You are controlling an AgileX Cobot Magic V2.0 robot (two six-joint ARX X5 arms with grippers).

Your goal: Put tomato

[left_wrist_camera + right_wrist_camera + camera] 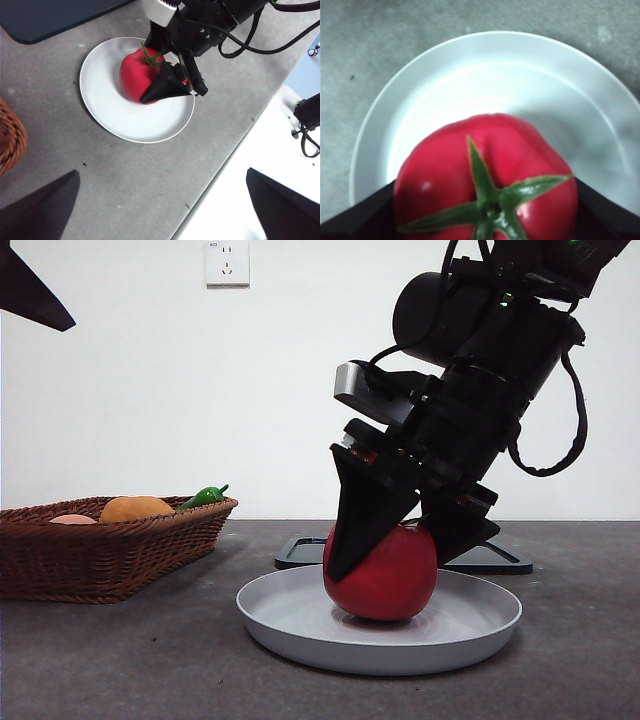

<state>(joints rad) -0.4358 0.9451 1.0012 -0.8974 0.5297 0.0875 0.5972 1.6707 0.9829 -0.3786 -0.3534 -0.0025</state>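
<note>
Both jaws of my right gripper (392, 545) clamp the tomato (385, 580), directly between them, stem up, resting on the white plate (300, 625). Left gripper (160, 210) idles wide, well apart.

Bright even light, soft shadows, blurred tomato (487, 180)

The front camera sits low, looking flat across the table (120, 660). The left wrist camera looks down from high up. The right wrist camera is very close, a bit blurry. All three see the white plate (300, 625) and tomato (385, 580).
</note>
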